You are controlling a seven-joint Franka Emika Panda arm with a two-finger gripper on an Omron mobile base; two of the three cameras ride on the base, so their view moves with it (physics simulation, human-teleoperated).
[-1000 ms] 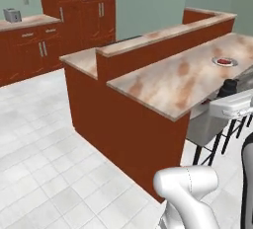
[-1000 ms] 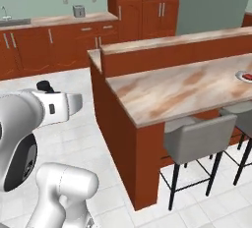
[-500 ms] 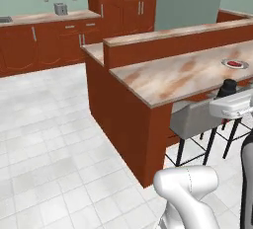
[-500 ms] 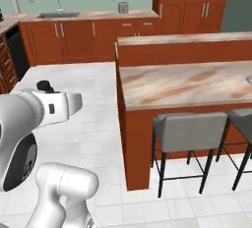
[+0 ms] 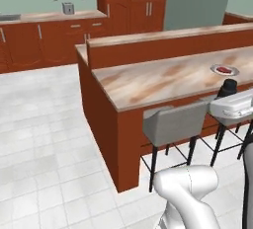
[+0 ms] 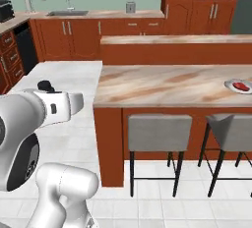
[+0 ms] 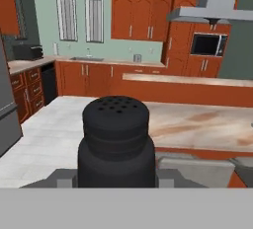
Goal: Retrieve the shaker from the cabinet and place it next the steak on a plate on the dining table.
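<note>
Holding the shaker [image 7: 116, 141] clamped, your tool [image 7: 116, 181] faces the bench [image 6: 162, 87]; steak [image 6: 239, 85] on plate [image 6: 231, 85].

Arm [image 6: 34, 138] is glossy white, fat rounded link shells, smooth moulded elbows. Dark grey to black rings at the joints. Wrist housing [image 5: 232, 107] is white with a grey seam, the held black shaker showing above it.
</note>
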